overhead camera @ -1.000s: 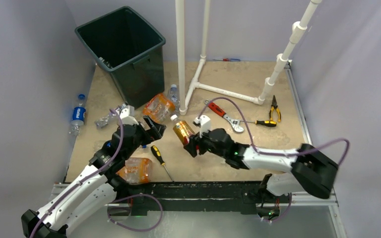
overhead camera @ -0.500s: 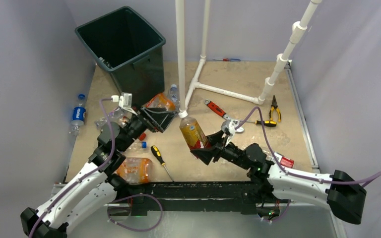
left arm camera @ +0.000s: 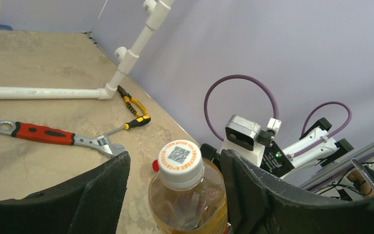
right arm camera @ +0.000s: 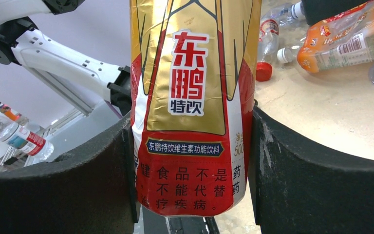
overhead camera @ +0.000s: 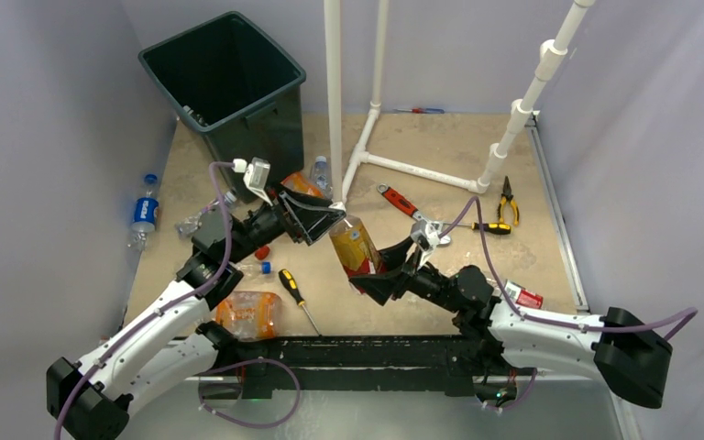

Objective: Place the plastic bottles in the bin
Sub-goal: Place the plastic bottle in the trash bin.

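We are mid-handover: our right gripper (overhead camera: 373,273) is clamped on the gold-and-red bottle (overhead camera: 356,246), holding it off the table (overhead camera: 532,247) near its base. The white cap (left arm camera: 180,157) tips toward our left gripper (overhead camera: 319,218), whose jaws stand apart on either side of the cap without touching it. Next, we judge, the left must slide down over the neck and close before the right lets go, then carry the bottle to the bin (overhead camera: 247,147) at the far left.

Top camera looks down from behind; both wrist cameras face one bottle (overhead camera: 356,247) closely, from opposite sides
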`<state>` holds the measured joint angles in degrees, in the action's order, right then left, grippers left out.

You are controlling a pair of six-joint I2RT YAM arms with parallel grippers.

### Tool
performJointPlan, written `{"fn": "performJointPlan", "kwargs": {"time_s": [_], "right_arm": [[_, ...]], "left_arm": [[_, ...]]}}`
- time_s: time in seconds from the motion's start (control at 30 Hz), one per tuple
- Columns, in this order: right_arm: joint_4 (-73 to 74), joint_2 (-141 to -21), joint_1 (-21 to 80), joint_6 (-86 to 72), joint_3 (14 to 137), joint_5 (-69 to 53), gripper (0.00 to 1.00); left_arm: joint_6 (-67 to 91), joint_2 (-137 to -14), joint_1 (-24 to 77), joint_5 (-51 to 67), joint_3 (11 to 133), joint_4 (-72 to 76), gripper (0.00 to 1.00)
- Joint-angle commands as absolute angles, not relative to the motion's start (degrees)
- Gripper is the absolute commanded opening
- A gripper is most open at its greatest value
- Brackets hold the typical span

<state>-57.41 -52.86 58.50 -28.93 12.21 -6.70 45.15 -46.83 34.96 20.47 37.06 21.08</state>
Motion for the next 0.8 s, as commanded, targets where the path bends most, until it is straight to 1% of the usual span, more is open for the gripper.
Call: {"fn": "performJointPlan", "kwargs": {"time_s": [0.0,0.1,0.17,0.23,0.33,0.37,0.4,0.5,0.53,0.57,0.63,0.73,0.77], "right_arm": [[-61.85,-54.12,58.8,-29.53,13.16,-7.86,0.44],[-62.23,-55.02,58.8,-29.48,13.64,-7.83,0.44],[-62.21,-55.47,58.8,-29.37,13.99,-7.74,0.44],[-62.24,-55.74,58.8,-29.34,14.21,-7.54,0.44],[-62.52,-55.68,58.8,-29.27,14.16,-6.7,0.44],[-62.74,-55.6,58.8,-29.39,14.04,-6.34,0.44],[-63.29,-55.55,58.8,-29.55,13.92,-6.0,0.44],[-64.13,-56.16,58.8,-29.79,13.96,-5.89,0.44],[-64.49,-56.52,58.8,-29.92,13.97,-5.89,0.44],[-65.04,-56.73,58.8,-30.11,13.9,-5.89,0.44],[-65.72,-57.22,58.8,-30.38,13.84,-6.2,0.44],[-65.92,-57.68,58.88,-30.5,13.97,-6.5,0.44],[-65.85,-57.66,58.89,-30.45,13.97,-6.46,0.44]], "left_arm": [[42.98,-47.43,35.04,24.35,40.33,24.44,0.63],[42.89,-48.04,35.01,25.53,40.68,24.52,0.57],[42.95,-48.47,35.06,26.35,40.85,24.31,0.58],[43.04,-48.81,35.02,27.0,40.89,23.89,0.61],[43.33,-48.98,35.01,27.77,40.34,23.9,0.6],[43.33,-48.96,35.0,27.82,40.08,23.91,0.57],[43.4,-48.88,35.06,27.8,39.86,23.91,0.52],[43.76,-48.99,35.05,28.12,39.23,24.62,0.33],[43.95,-49.03,35.04,28.27,39.15,24.8,0.3],[44.13,-49.04,35.02,28.38,39.07,24.86,0.31],[44.5,-49.13,35.0,28.37,39.05,24.86,0.35],[45.08,-49.22,35.01,28.68,39.07,24.79,0.38],[45.26,-49.3,35.01,28.94,39.15,24.85,0.41]]}}
